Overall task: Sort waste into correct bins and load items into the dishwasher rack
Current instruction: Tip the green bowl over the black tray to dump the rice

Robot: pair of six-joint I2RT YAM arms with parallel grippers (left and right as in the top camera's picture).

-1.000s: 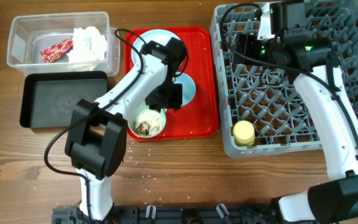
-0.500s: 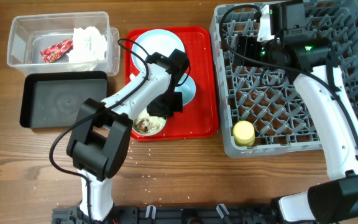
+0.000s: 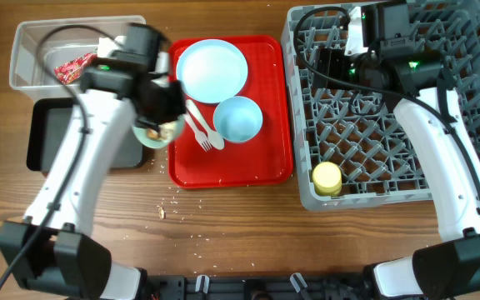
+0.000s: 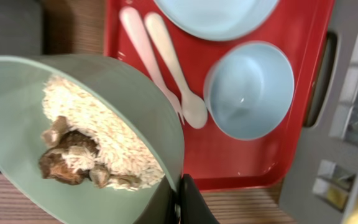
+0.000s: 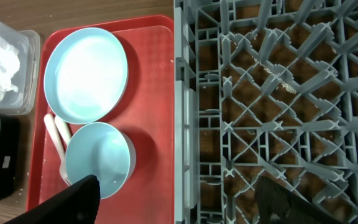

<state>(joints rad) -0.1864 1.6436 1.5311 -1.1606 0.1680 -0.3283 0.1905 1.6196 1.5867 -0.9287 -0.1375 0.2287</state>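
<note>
The left arm [image 3: 77, 171] rose from its base at the near left and reached away from it, its wrist bent over so that the left tool [image 3: 163, 112] pointed down. Its fingers were clamped on the rim of the pale green bowl [image 4: 17, 124]. The right arm [image 3: 440, 150] reached far forward from the near right, its long link almost straight. The right tool [image 5: 178, 186] hung with its fingers spread wide, gripping nothing.

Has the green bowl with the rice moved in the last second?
Yes. The green bowl has gone left, off the red tray, to the edge of the black tray.
</note>
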